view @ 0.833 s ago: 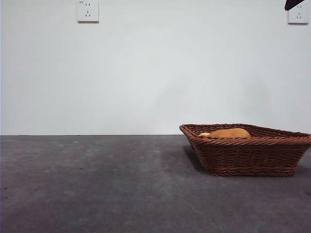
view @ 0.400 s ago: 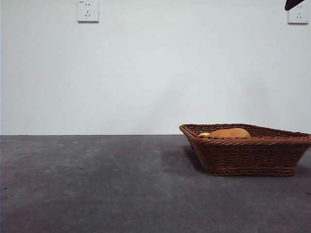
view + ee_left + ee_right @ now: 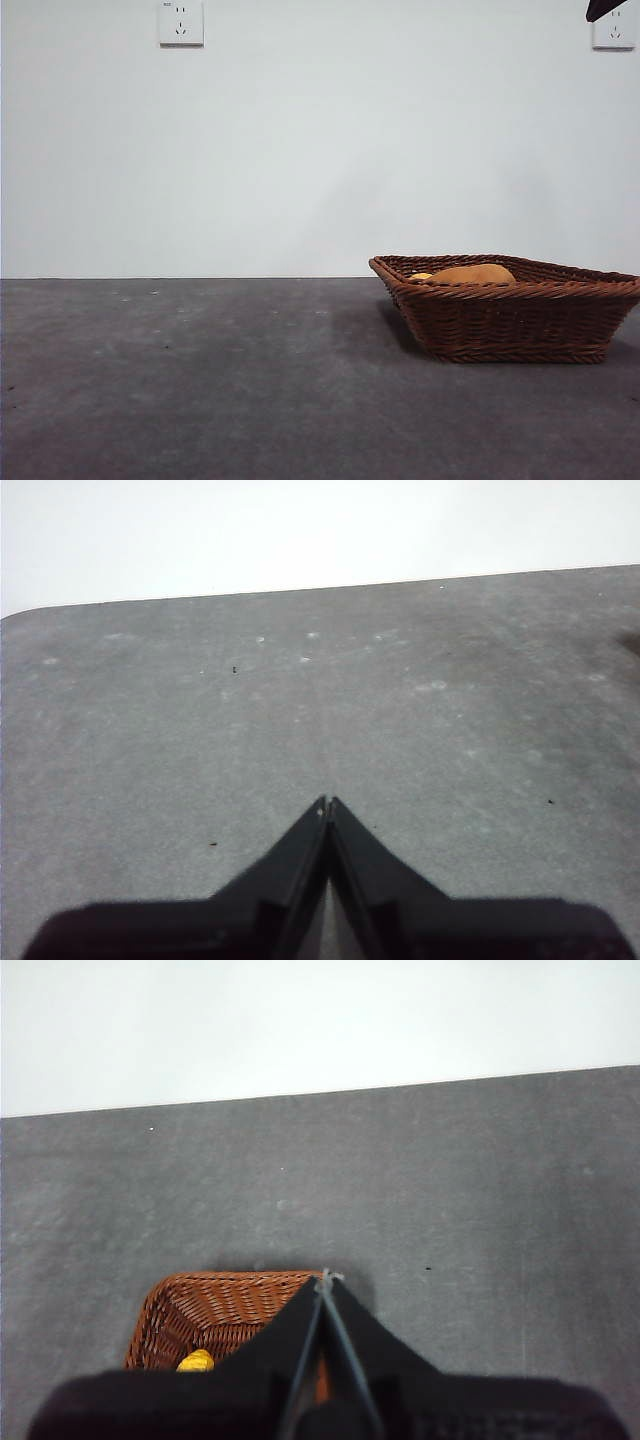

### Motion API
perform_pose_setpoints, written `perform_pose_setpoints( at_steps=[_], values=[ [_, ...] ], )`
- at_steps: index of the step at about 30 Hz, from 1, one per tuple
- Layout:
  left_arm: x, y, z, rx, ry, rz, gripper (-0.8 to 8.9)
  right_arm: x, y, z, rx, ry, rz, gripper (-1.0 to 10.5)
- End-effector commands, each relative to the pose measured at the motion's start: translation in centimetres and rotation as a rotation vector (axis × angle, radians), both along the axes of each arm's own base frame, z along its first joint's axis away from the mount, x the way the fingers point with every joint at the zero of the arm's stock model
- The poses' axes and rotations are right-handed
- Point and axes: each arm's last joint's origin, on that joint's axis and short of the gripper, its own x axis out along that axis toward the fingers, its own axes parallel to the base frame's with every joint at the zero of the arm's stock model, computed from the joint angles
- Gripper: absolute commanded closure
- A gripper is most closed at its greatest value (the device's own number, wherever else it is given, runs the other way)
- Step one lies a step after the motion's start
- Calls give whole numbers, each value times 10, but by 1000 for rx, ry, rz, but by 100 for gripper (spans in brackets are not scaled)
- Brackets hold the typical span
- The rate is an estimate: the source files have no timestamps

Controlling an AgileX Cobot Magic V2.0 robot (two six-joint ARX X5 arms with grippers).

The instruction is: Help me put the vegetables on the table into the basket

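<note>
My right gripper (image 3: 324,1278), jaws pressed together and empty, hangs above the dark brown woven wicker basket (image 3: 510,320), where the tan-brown potato (image 3: 474,273) and small yellow corn piece (image 3: 196,1361) lie. My left gripper (image 3: 327,804), likewise closed, waits over bare grey table (image 3: 420,700). I judge loading finished, though the eggplant is unseen; next I'd confirm it's inside.

The basket (image 3: 505,318) rim hides most of the potato (image 3: 473,274).

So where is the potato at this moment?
In the front view the potato lies inside the basket on the right of the table, its top just above the rim, beside a small yellow piece.
</note>
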Motion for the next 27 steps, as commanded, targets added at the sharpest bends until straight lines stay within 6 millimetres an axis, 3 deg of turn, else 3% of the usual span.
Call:
perform_pose_setpoints(
  at_steps=[1,9,11,16,21,27],
  values=[
    [1,0,-3,12,1,4,817,2,0,-2,8,2,-6,946],
    [1,0,-3,12,3,4,817,-5,-1,1,-14,1,-43,946],
    [1,0,-3,12,4,4,817,-16,-1,7,-15,-25,-47,946],
    [1,0,-4,11,12,3,817,-69,3,6,-14,-185,-34,946],
    [1,0,-4,11,15,3,817,-119,1,-30,-26,-419,-84,946],
    [1,0,-4,11,17,3,817,-175,-2,-108,-53,-468,-179,946]
  ],
)
